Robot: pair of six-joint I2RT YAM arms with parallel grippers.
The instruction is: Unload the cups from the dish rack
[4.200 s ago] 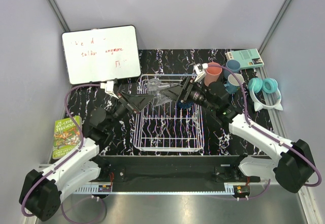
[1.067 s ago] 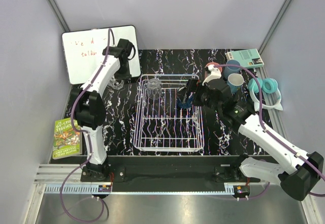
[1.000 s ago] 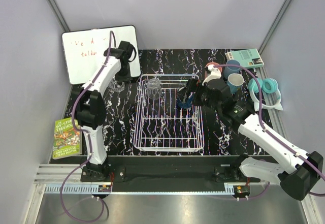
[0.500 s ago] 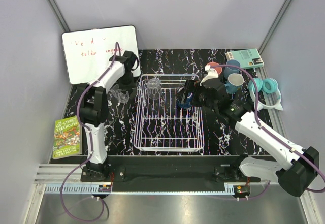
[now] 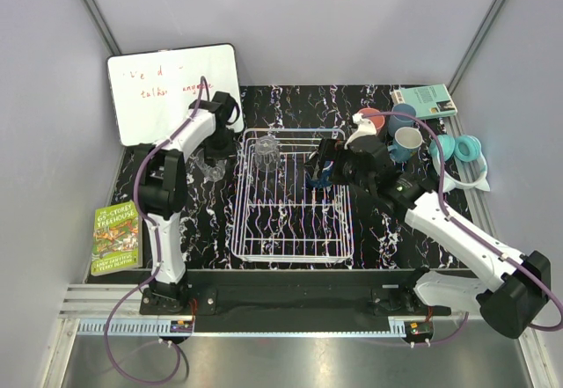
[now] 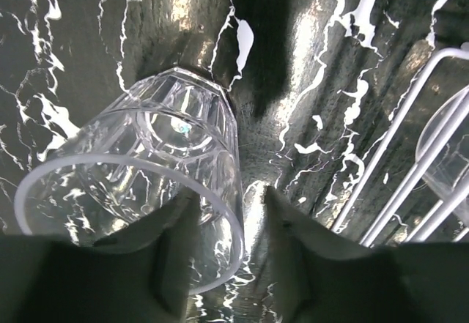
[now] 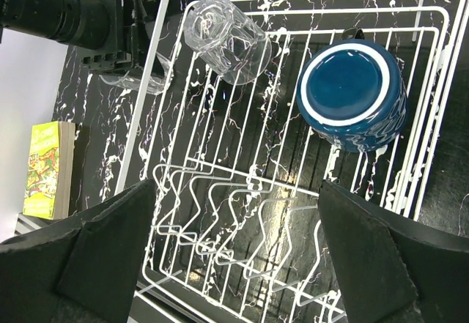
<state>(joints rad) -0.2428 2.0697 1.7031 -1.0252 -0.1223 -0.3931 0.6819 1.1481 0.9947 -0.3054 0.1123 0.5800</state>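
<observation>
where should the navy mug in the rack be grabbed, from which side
Probably across the round body of the navy mug, coming from above with the open right tool. It sits base-up in the dish rack, so no rim is offered, and its small handle points toward the rack's far bar; pinch the sides clear of it.

left fingers [image 6: 88, 286] and right fingers [image 7: 102, 250] spread

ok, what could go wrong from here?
1. The left jaws appear to straddle the rim of the clear glass standing beside the rack. Pulling away carelessly could snag the rim and tip it.
2. The navy mug sits bottom up, close to the rack's side wires, so the open right jaws may catch a wire reaching for it.
</observation>
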